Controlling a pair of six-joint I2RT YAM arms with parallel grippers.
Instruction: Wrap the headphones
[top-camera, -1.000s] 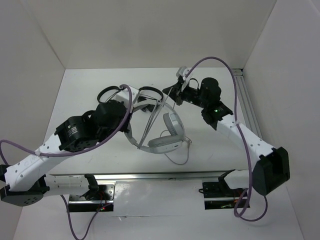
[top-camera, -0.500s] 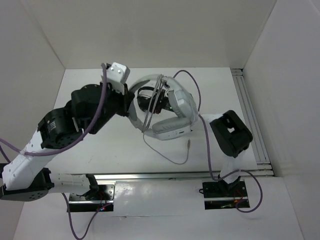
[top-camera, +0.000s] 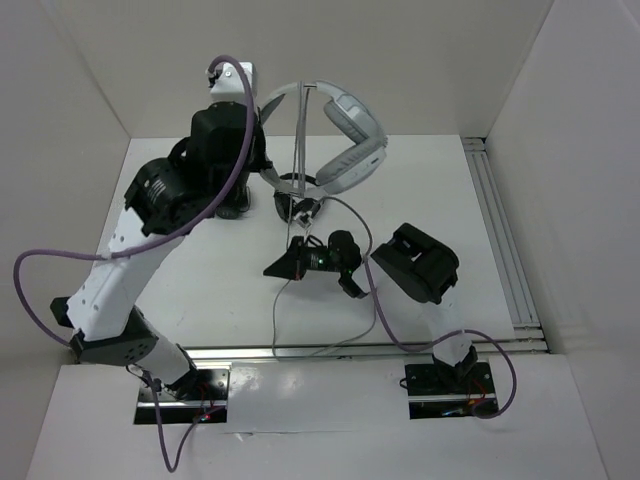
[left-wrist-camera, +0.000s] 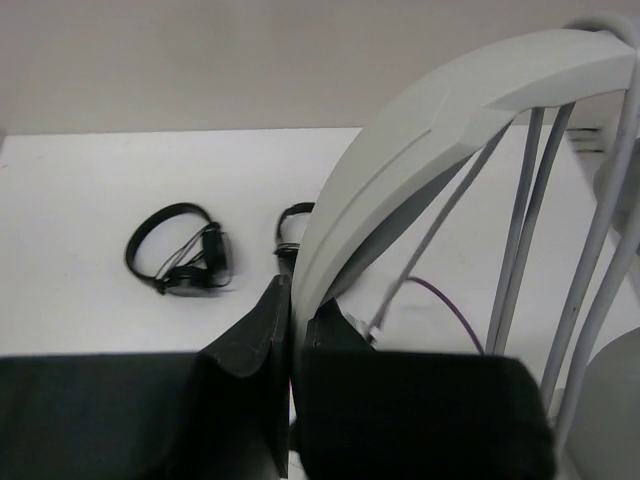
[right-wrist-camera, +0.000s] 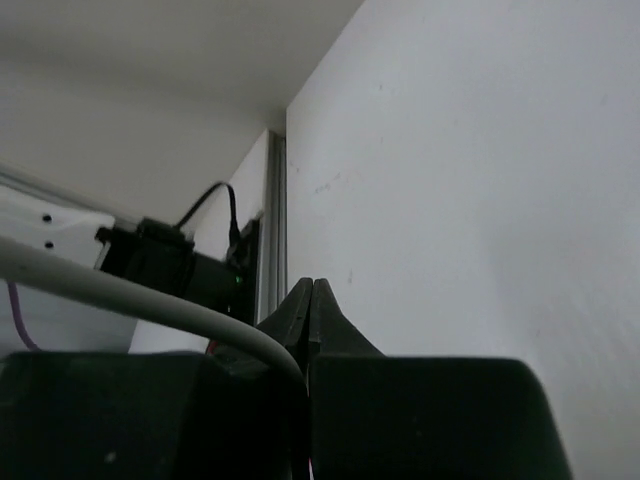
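Note:
The white and light-grey headphones (top-camera: 345, 125) hang in the air at the back of the table. My left gripper (top-camera: 263, 112) is raised high and is shut on their headband (left-wrist-camera: 400, 170), which runs up between my left gripper's (left-wrist-camera: 292, 310) jaws. Several strands of the thin grey cable (top-camera: 299, 160) are wrapped across the headband, and one runs down to my right gripper (top-camera: 283, 266), which is low over the table's middle. In the right wrist view my right gripper (right-wrist-camera: 312, 290) is shut with the cable (right-wrist-camera: 150, 298) running into its jaws. The cable's loose end trails to the front rail.
Two small black headphones (left-wrist-camera: 180, 262) lie on the table at the back, one (top-camera: 291, 203) under the hanging headset and the other mostly behind my left arm. A metal rail (top-camera: 500, 240) runs along the right edge. White walls surround the table.
My left arm has raised the headphones higher in the air and toward the back. My right arm has folded in, and its gripper now holds the cable low at the table's middle.

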